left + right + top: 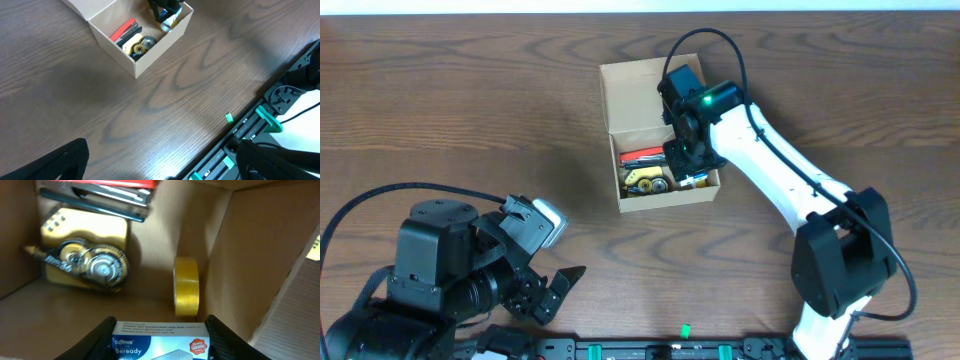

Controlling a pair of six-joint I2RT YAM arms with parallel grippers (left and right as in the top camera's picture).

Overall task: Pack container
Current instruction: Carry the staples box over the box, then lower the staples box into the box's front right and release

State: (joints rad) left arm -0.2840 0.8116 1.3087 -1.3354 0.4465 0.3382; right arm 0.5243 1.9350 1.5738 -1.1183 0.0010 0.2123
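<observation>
The table [470, 100] is matt brown wood grain. The container [635, 95] is plain matt tan cardboard. Inside it, the yellow tape roll [186, 286], at three o'clock from the smooth plastic geared dispenser [82, 247], looks glossy. The printed pack [160, 342] has a slick paper face.

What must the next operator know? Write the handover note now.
Left gripper: open, empty, high above the table, well apart from the container.
Right gripper: down inside the container, shut on a small blue-and-white packet.
Lid flap: open.
Done: red stapler, yellow geared dispenser and yellow tape roll lie inside.
Left: release the packet, lift the right gripper out, then probably close the flap.
</observation>
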